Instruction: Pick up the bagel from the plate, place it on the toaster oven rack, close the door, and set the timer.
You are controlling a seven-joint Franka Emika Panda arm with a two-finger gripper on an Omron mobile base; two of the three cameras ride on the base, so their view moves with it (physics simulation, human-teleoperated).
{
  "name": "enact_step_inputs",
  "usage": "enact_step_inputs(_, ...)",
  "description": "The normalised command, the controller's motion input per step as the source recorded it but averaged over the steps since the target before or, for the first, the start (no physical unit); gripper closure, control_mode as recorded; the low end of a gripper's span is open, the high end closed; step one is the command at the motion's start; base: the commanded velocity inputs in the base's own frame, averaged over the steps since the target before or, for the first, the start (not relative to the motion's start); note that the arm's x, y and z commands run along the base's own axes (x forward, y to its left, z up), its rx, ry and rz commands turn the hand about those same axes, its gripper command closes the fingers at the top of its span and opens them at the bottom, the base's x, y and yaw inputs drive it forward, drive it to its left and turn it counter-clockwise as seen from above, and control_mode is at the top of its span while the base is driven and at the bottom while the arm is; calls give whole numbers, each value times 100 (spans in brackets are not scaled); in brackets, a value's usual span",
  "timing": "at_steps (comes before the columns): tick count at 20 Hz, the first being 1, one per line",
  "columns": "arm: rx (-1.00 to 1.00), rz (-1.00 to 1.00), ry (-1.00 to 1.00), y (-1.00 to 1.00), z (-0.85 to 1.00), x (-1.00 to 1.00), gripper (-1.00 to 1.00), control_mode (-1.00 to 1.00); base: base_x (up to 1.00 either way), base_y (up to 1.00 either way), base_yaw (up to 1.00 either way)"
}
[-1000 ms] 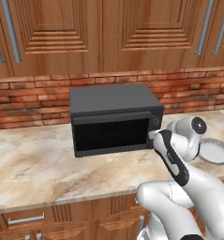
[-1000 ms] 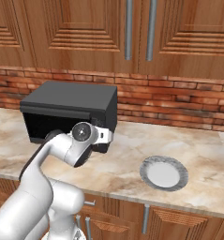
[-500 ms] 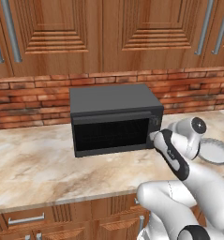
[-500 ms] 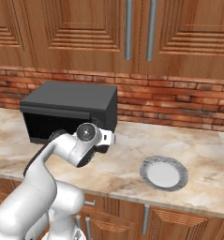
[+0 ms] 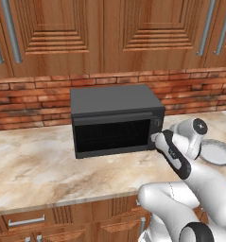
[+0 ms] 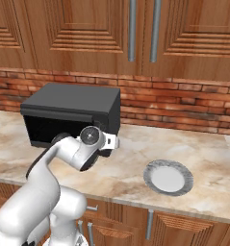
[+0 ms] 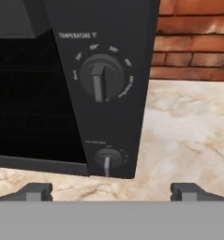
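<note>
The toaster oven (image 5: 115, 120) sits on the marble counter (image 5: 34, 165) against the brick wall, and its door (image 5: 112, 135) is shut, the dark glass showing only a faint grid behind it. In the hand view the control panel (image 7: 106, 89) is right in front of the camera, with a large temperature knob (image 7: 101, 77) above and a smaller knob (image 7: 108, 158) near the bottom, both with their pointers hanging straight down.

The gripper (image 7: 111, 191) is held wide open with nothing between its tips, which stand far apart at the bottom of the hand view, level with the counter just in front of the panel. In the left base view the hand (image 5: 158, 140) is close to the oven's right front corner.

The plate (image 6: 168, 177) lies on the counter well to the right of the oven and looks bare. The bagel is probably inside behind the dark glass, but it cannot be made out.

Compared with half a second ago, the wrist in the right base view has edged slightly further right, towards the panel; the oven and plate have not moved.
</note>
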Motion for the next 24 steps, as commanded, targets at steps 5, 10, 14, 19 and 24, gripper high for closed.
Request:
enact_step_inputs(5,-2,-4,-3,26,-32,5,-100,-100,0,0,0)
enact_step_inputs(10,-2,-3,-2,14,-43,7,-100,-100,0,0,0)
enact_step_inputs(14,-1,-3,-2,1,-42,5,-100,-100,0,0,0)
enact_step_inputs(19,0,-3,-2,0,-38,0,-100,-100,0,0,0)
enact_step_inputs(24,0,-3,-4,3,-28,0,-100,-100,0,0,0)
